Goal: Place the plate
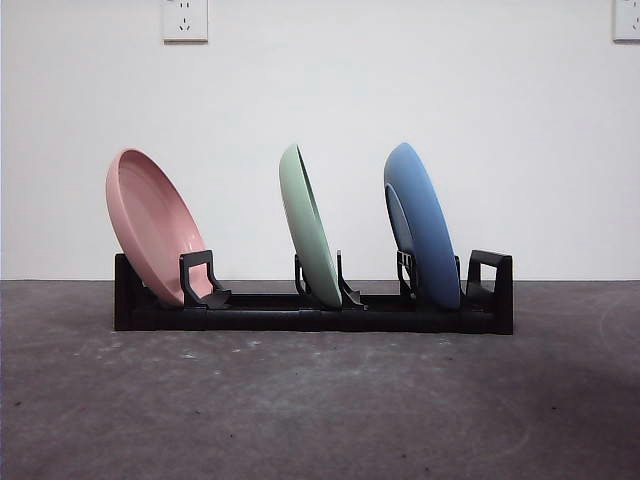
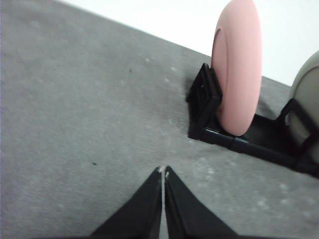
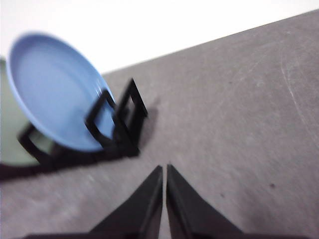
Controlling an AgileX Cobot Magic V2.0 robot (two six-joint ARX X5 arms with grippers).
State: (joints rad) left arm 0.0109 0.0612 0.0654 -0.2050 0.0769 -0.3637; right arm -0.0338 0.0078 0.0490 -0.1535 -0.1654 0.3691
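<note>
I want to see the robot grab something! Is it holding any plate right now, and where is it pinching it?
No, nothing is held. The left gripper and right gripper are both shut and empty, above the table. All three plates stand in the rack.

Left claw (image 2: pixel 163 172): two black jaws, each a flat tapering wedge, wide at the base and narrowing to a sharp tip.
Left claw surface: matte black, smooth, with no screws, cables or markings in view; a small pale fleck sits at the very tips.
Left claw seam: only a thin pale line shows between the two wedges.
Right claw (image 3: pixel 165 168): the same pair of black tapering wedges, pointed at the end.
Right claw surface: plain dull black; the picture is slightly blurred, so fine detail cannot be made out.
Right claw seam: a thin pale line between the wedges.
Arms in the front view: none showing.
</note>
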